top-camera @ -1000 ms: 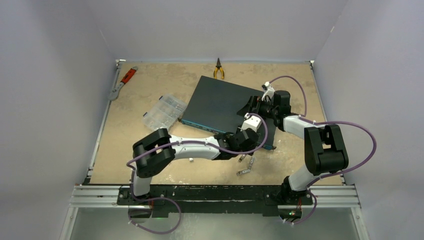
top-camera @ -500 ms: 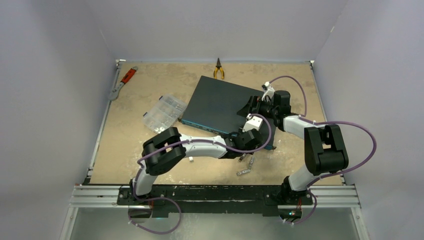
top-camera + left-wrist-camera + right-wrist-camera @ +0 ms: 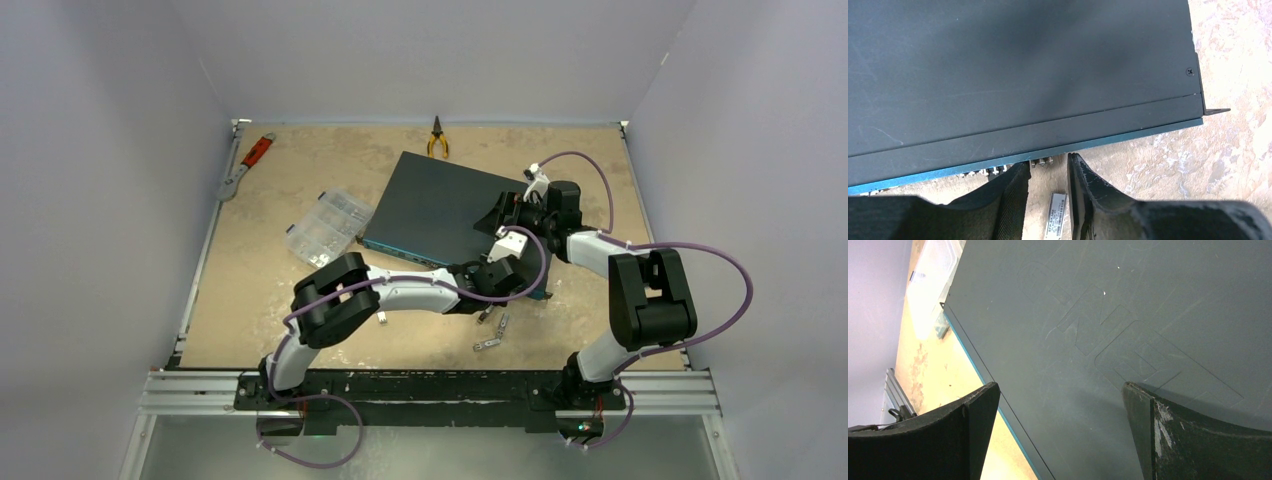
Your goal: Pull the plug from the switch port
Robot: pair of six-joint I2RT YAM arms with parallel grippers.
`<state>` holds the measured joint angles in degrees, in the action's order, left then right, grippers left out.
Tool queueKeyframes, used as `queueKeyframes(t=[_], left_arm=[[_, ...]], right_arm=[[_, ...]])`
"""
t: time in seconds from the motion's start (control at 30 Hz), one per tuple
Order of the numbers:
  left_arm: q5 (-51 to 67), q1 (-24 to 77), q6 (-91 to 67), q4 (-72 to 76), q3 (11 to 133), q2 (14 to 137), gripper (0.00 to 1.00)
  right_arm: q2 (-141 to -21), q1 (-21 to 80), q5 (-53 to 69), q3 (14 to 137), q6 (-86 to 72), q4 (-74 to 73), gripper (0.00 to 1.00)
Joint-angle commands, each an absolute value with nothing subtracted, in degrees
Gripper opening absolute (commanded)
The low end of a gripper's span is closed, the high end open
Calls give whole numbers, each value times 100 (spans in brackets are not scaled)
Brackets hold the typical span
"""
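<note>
The switch is a flat dark-teal box lying slanted mid-table, its blue-edged port face toward the arms. Small metal plug ends stick out of that face, with more further left. My left gripper is open with a narrow gap. Its fingertips reach the port face on either side of the plug ends, without visibly touching them. In the top view the left gripper sits at the switch's near right edge. My right gripper stands wide open over the switch's top, close above it, holding nothing.
A loose labelled module lies on the table between my left fingers, and more metal pieces lie nearby. A clear compartment box sits left of the switch. Yellow-handled pliers and a red wrench lie at the back.
My left arm's elbow has swung right and forward, bringing the gripper closer to the port face, and its jaws have narrowed. The right arm has not moved.
</note>
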<state>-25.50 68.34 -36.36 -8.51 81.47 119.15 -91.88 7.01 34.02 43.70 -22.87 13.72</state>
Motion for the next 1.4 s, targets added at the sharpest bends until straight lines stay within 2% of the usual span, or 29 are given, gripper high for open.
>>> queueKeyframes(t=[0.0, 0.07, 0.2, 0.23, 1.37], left_arm=[[-2672, 6750, -3512, -589, 8551, 12041, 30], [-2665, 6750, -3499, -597, 8613, 12078, 24], [-2663, 6750, -3459, -617, 8633, 12066, 2], [-2680, 6750, -3453, -634, 8625, 12043, 0], [-2975, 7350, -3924, -878, 6783, 10503, 0]], right_arm=[[-9686, 666, 2637, 4055, -2014, 114, 99], [-9686, 664, 2637, 4059, -2013, 113, 99], [-9694, 665, 2645, 4061, -2004, 112, 99], [-9694, 660, 2652, 4061, -2004, 118, 99], [-9756, 660, 2637, 4052, -2004, 191, 99]])
